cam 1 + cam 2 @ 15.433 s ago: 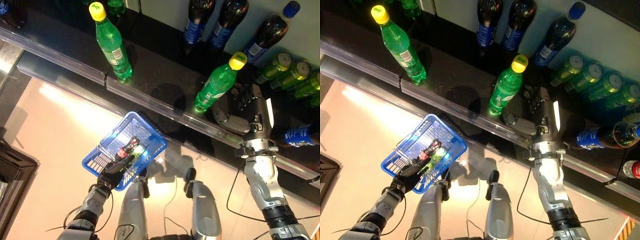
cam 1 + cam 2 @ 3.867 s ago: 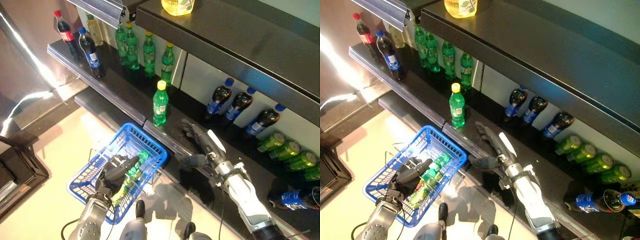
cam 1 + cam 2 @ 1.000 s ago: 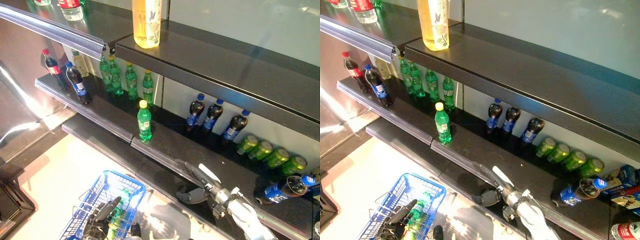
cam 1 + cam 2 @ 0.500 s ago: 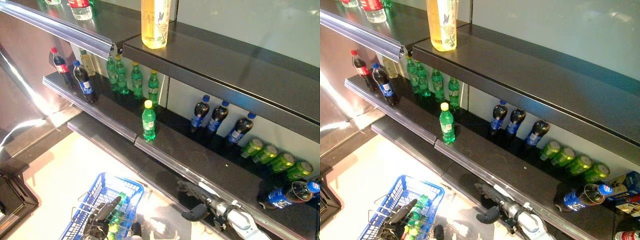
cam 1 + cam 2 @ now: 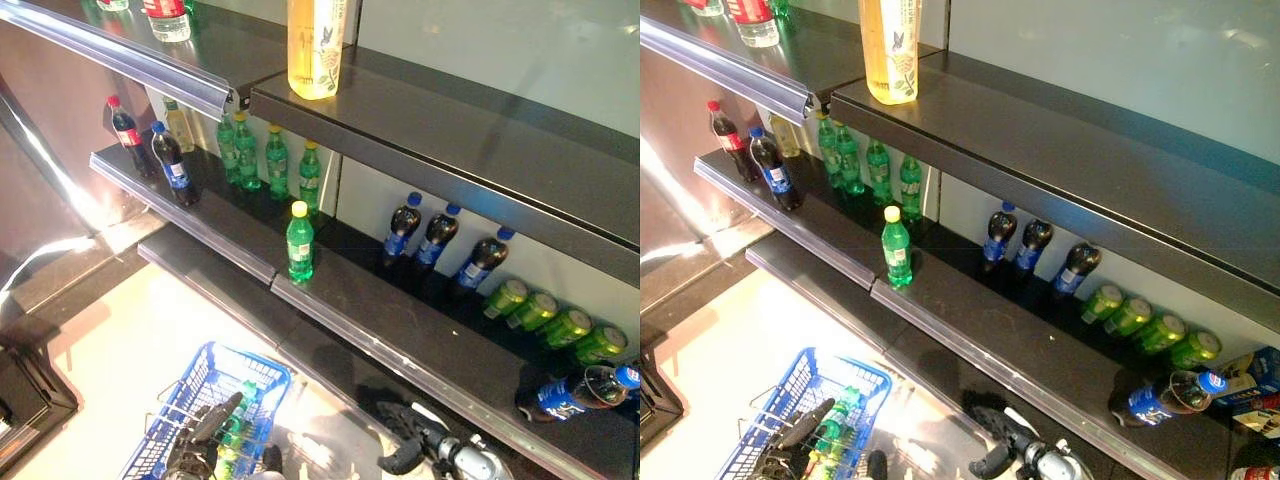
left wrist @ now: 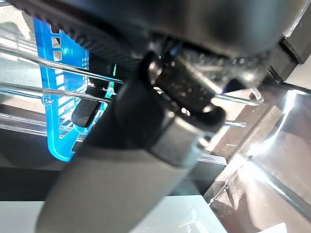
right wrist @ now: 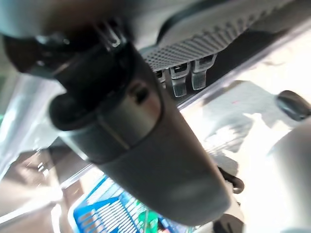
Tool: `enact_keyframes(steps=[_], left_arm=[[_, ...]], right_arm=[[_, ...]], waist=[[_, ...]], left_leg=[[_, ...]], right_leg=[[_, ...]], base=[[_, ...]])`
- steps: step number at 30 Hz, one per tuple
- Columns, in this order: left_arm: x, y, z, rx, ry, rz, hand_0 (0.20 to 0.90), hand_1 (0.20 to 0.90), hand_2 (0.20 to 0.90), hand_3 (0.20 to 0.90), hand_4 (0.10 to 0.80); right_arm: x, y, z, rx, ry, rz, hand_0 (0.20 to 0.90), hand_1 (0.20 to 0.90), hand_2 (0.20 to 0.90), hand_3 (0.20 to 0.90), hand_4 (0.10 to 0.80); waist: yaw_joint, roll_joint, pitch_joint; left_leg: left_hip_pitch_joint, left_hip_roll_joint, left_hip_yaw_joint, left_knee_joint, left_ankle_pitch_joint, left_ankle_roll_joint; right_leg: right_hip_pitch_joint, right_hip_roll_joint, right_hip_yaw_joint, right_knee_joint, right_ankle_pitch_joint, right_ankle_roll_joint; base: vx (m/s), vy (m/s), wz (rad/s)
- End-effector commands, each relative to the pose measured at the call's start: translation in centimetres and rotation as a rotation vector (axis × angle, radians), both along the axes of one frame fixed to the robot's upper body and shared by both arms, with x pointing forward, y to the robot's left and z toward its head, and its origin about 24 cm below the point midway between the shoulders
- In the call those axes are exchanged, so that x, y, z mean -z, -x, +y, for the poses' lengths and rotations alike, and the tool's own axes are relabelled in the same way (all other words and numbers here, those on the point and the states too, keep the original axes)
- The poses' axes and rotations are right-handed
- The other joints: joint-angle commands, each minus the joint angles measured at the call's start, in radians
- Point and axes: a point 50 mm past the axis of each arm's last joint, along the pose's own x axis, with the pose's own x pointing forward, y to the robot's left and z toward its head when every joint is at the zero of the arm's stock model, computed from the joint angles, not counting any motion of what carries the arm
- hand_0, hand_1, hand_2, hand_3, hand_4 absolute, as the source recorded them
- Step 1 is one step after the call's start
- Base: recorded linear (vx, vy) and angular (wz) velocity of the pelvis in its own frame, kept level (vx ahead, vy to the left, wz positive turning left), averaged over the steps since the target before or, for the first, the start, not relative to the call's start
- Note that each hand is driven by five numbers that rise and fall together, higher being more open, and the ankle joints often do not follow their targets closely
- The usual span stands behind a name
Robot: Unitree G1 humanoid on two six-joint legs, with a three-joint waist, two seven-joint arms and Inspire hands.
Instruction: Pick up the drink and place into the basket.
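Down at the near left, the blue basket (image 5: 205,400) hung from the left hand (image 5: 195,452), whose fingers were curled around the wire handle (image 6: 233,99); the left wrist view showed the thumb hooked over that wire. Inside the basket lay green drink bottles (image 5: 830,432), close under the hand. The right hand (image 5: 1000,440) showed at the near edge, right of the basket and below the lower shelf (image 5: 400,320), empty, its fingers held fairly straight and apart from the thumb. On the lower shelf a single green bottle with a yellow cap (image 5: 299,242) stood upright near the front lip. Dark cola bottles (image 5: 432,240) and green cans (image 5: 545,315) stood farther right. A yellow drink bottle (image 5: 318,45) stood on the upper shelf.
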Motion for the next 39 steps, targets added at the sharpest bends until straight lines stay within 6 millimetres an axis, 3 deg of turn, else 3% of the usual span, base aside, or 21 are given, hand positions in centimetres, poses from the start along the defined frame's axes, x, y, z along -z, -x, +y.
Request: enact_keyframes(steps=[1,6,16,24,30,39], left_arm=[[-6.7,-9.3,2.7,0.125,-0.252,-0.449,0.3,0.3,0.3,0.2,0.1],[-3.9,-7.2,2.5,0.144,-0.23,-0.281,0.3,0.3,0.3,0.2,0.1],[-0.8,-3.5,2.6,0.206,-0.208,-0.06,0.3,0.3,0.3,0.2,0.1],[0.2,-2.2,2.4,0.32,-0.199,0.043,0.3,0.3,0.3,0.2,0.1],[1.0,-1.7,1.1,0.432,-0.156,0.089,0.3,0.3,0.3,0.2,0.1],[1.6,-1.0,0.4,0.492,-0.13,0.137,0.3,0.3,0.3,0.2,0.1]], right_arm=[[-0.3,-1.3,-2.9,0.14,0.079,-0.037,0.9,0.9,0.9,0.9,0.8],[1.4,1.6,-5.0,0.396,0.093,0.108,0.9,0.9,0.9,0.9,0.8],[2.2,5.2,-7.8,0.83,0.094,0.233,0.9,0.9,0.9,0.9,0.8],[2.3,5.5,-7.9,0.931,0.068,0.217,0.9,0.9,0.9,0.9,0.8],[2.5,5.7,-7.4,0.922,0.044,0.22,0.9,0.9,0.9,0.9,0.8],[2.5,5.3,-7.0,0.915,0.033,0.214,0.9,0.9,0.9,0.9,0.8]], waist=[[0.028,0.076,-0.054],[0.02,0.081,-0.06],[-0.022,0.087,-0.067],[-0.051,0.08,-0.072],[-0.065,0.076,-0.072],[-0.068,0.069,-0.072]], left_leg=[[0.1,-0.004,0.024,0.006,-0.116,-0.033],[0.111,-0.003,0.042,0.006,-0.124,-0.025],[0.137,-0.002,0.089,0.006,-0.141,-0.014],[0.142,-0.005,0.12,0.006,-0.151,-0.007],[0.142,-0.007,0.137,0.006,-0.155,-0.001],[0.143,-0.006,0.148,0.006,-0.155,-0.002]], right_leg=[[-0.03,0.021,-0.021,0.043,0.036,-0.02],[-0.031,0.026,-0.004,0.043,0.037,-0.023],[-0.043,0.039,0.048,0.043,0.04,-0.021],[-0.061,0.049,0.089,0.037,0.05,-0.019],[-0.072,0.053,0.111,0.03,0.056,-0.018],[-0.076,0.058,0.115,0.026,0.061,-0.02]], base=[[0.032,0.007,-0.01],[0.019,-0.002,-0.04],[0.006,-0.005,-0.17],[-0.019,-0.02,-0.26],[-0.041,0.003,-0.17],[-0.015,-0.003,-0.05]])
